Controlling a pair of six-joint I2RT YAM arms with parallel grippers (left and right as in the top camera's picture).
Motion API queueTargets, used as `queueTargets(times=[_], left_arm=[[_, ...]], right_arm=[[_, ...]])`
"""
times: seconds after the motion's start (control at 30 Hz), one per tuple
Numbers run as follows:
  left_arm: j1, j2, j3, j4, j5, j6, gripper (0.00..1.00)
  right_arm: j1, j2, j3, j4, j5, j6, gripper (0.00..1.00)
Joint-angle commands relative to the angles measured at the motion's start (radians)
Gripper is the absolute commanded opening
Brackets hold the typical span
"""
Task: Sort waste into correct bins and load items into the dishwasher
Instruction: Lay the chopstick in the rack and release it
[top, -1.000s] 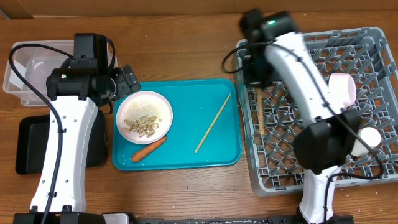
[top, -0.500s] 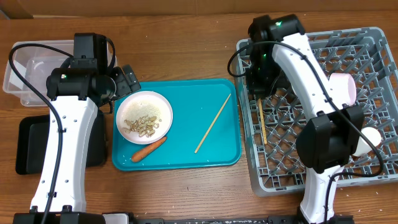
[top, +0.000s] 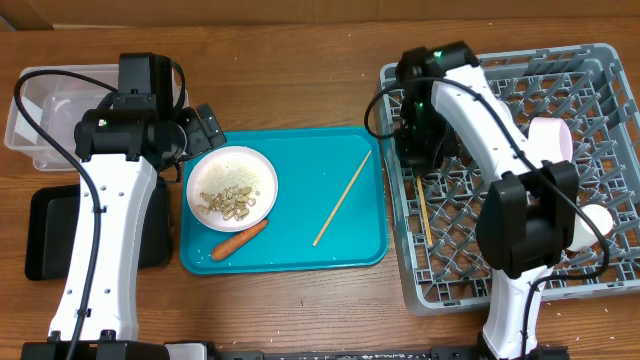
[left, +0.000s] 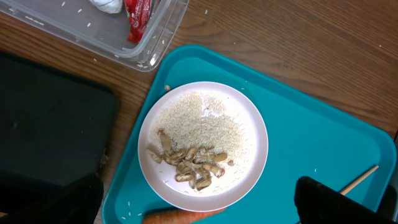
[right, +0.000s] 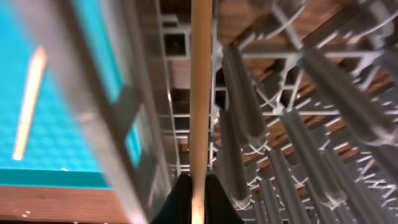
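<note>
The left tool (top: 207, 128) has not moved: it hangs wide open over the plate (top: 232, 187) on the teal tray (top: 300, 250). One chopstick (top: 342, 199) waits there. The right tool (right: 198, 194), clamped on the other chopstick (right: 201, 81), has carried it further down the rack (top: 590, 70), so release looks near. From above the arm hides that grip, and the wrist view is blurred.

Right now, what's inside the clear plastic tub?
A red snack wrapper and a white tissue lie in one corner of the clear tub. From overhead, the left arm covers part of it.
</note>
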Motion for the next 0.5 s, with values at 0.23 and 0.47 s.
queueTargets(times=[0.23,0.47], left_arm=[[0.002,0.004,0.015,0.004,0.002,0.004,1.00],[0.002,0.004,0.015,0.004,0.002,0.004,1.00]], right_arm=[[-0.003,-0.039,-0.080,0.070,0.008,-0.001,0.28],[-0.009,-0.164,0.012,0.082,0.008,0.005,0.35]])
